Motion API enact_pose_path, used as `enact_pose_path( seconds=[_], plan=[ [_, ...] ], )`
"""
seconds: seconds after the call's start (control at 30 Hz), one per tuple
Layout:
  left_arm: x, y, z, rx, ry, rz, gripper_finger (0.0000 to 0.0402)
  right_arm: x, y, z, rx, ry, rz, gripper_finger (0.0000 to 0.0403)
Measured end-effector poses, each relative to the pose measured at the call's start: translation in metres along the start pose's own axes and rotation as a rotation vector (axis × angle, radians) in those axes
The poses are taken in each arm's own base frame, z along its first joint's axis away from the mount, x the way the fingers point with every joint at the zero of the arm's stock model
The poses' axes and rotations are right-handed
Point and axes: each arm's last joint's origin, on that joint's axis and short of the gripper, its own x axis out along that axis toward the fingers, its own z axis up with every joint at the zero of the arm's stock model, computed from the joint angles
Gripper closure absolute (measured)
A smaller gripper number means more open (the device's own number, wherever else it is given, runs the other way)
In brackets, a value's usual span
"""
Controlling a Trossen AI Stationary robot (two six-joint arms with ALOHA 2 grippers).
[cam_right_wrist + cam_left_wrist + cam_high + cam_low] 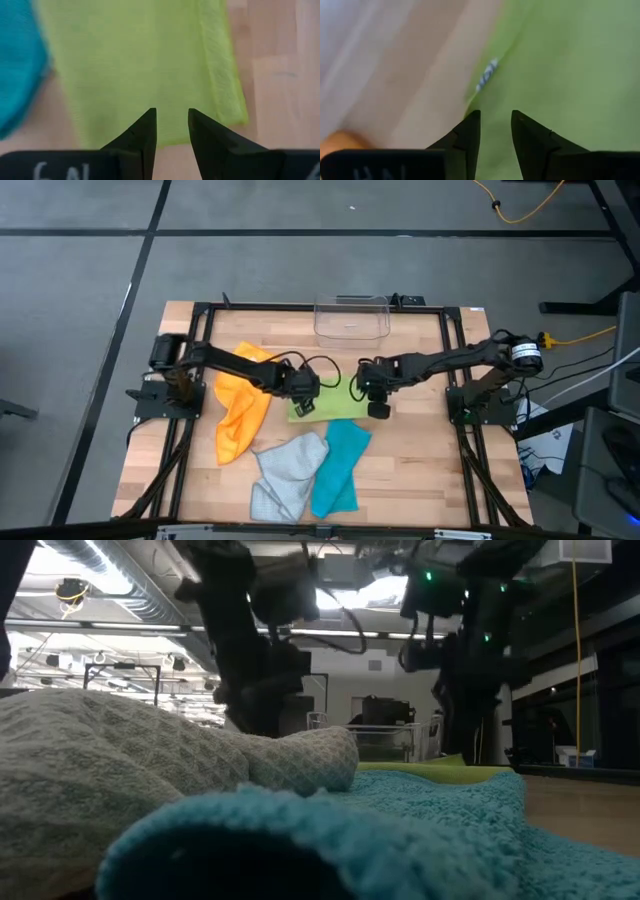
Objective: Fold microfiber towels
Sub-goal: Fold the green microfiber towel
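Observation:
The lime green towel (330, 406) lies flat on the wooden table, mid-table. My left gripper (495, 114) points steeply down over its left edge, close to a small white tag (487, 77); its fingers are open with nothing between them. My right gripper (172, 111) stands open over the towel's right end (150, 65), nothing between its fingers either. The orange towel (243, 410) lies crumpled to the left. The light grey towel (285, 470) and the teal towel (340, 465) lie bunched near the front edge, touching each other.
A clear plastic bin (352, 318) stands at the table's far edge, behind the green towel. Black frame rails (300, 307) run round the tabletop. Bare wood (430, 460) shows at the near right. In the low view the grey towel (150, 760) and teal towel (400, 830) fill the foreground.

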Motion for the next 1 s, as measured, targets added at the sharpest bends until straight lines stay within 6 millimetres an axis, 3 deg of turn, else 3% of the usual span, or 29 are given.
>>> enact_pose_path(
  seconds=[0.2,0.47,0.63,0.8,1.0],
  plan=[
    [0.008,0.014,0.008,-0.073,-0.022,0.069,0.0302,0.011,-0.017,-0.01,0.044,0.01,-0.184,0.0289],
    [0.007,0.016,0.006,-0.071,0.001,0.07,0.0305,0.013,-0.024,-0.016,0.077,0.04,-0.202,0.0289],
    [-0.014,0.007,0.003,-0.067,-0.033,0.031,0.0305,0.001,-0.023,-0.002,0.084,0.014,-0.189,0.0289],
    [-0.044,0.002,-0.009,-0.032,-0.025,0.019,0.0305,-0.007,-0.008,0.011,0.053,-0.06,0.007,0.0289],
    [-0.084,0.021,-0.034,-0.049,0.039,0.22,0.0305,-0.011,0.022,0.029,-0.02,-0.273,0.208,0.0289]
  ],
)
